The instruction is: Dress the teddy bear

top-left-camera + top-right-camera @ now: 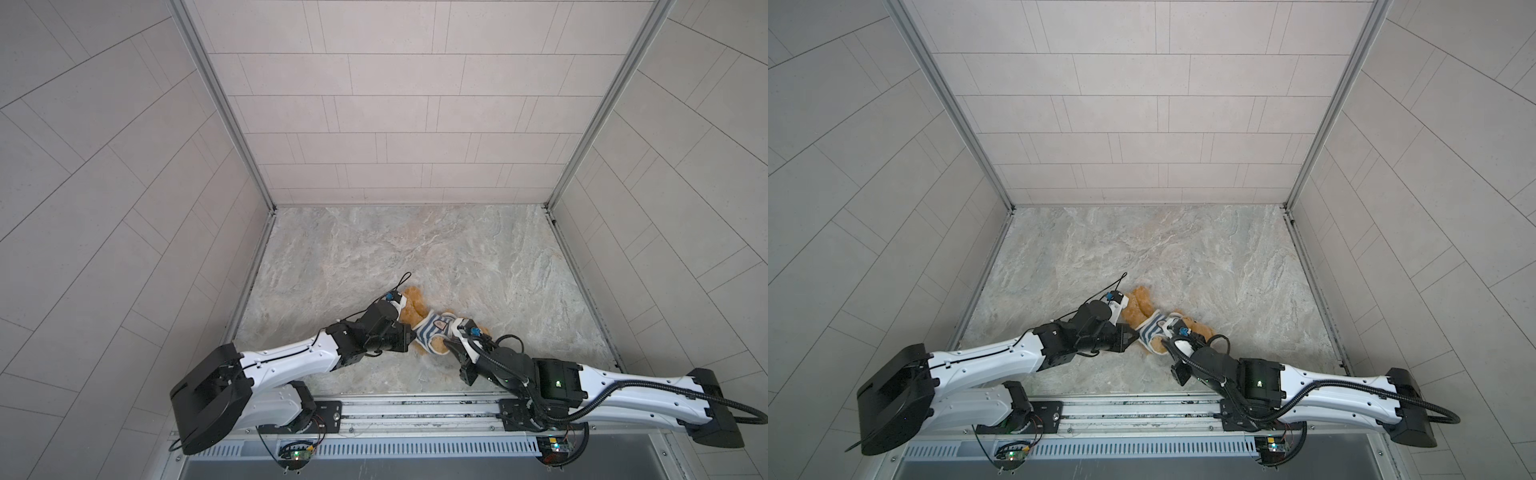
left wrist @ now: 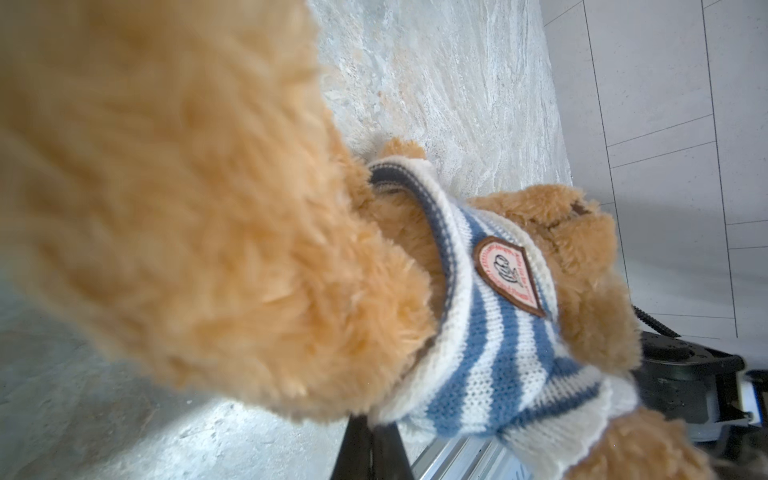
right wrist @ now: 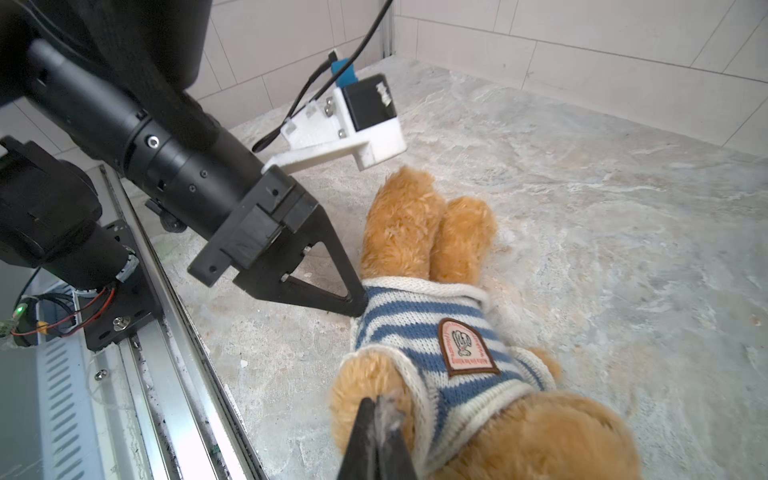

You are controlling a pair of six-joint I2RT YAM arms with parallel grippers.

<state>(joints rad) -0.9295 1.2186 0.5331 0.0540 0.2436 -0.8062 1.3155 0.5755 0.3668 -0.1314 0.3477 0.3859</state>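
The teddy bear lies on the marbled worktop near its front edge, between the two arms. In both top views its legs point away toward the back and its head lies toward the right arm. It wears a blue-and-white striped shirt over its body. A shield-shaped patch on the chest faces up, and both legs stick out bare past the hem.

In the right wrist view, the left end effector is closed, its black tips pinching the shirt's hem at the bear's side, just beside the legs. The left wrist view is mostly filled with blurred golden fur, with the shirt behind it.

The right end effector is closed too. Its tips are clamped on the fluffy paw where it comes out of the cream sleeve cuff. We cannot tell whether the cuff is caught in that grip as well.

Both arms reach in from the metal rail along the front of the worktop, and pale tiled walls stand on the other three sides.
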